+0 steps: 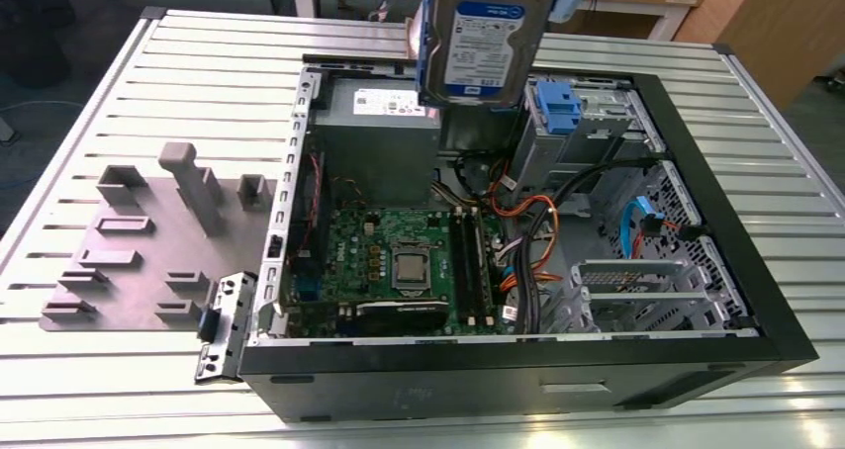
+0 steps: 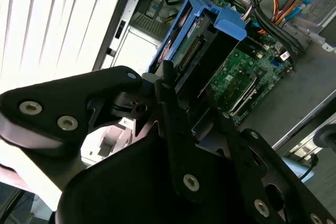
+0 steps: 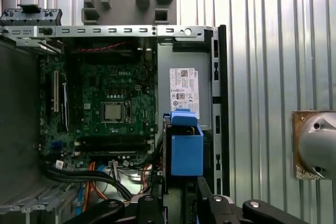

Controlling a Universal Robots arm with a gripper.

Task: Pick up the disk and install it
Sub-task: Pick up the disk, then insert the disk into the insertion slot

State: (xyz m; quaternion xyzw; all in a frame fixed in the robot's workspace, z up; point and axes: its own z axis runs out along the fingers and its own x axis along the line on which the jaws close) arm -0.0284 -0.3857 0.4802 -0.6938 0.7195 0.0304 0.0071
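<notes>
- Holding the disk [image 1: 478,44] pinched in my claw [image 3: 182,198], I have it in the air above the open computer case [image 1: 462,380], touching nothing else.
- In the exterior view the disk hangs upright, its white-and-blue label towards the camera. It is over the far part of the case, above the power supply [image 1: 380,103].
- A bright blue carrier [image 3: 186,150] frames the disk. In the first wrist view I see it end-on, with my black fingers [image 3: 210,203] on either side of it.
- In the second wrist view the carrier's blue rim and the drive's connector edge point down towards the motherboard [image 2: 247,72].
- The case lies on its side on the slatted metal bench [image 1: 106,390], open side up. It takes up the middle of the bench and the part towards the exterior view's right.
- Inside it I see the green motherboard with its processor socket [image 1: 410,269] and orange cables [image 1: 528,212]. A smaller blue bracket [image 1: 557,108] sits in the drive bay near the case's far corner.
- A grey fixture plate [image 1: 119,271] with upright blocks lies by the bench's edge on the exterior view's left, just beside the case.
- A grey metal bracket [image 1: 225,325] sits between that plate and the case's near corner.
</notes>
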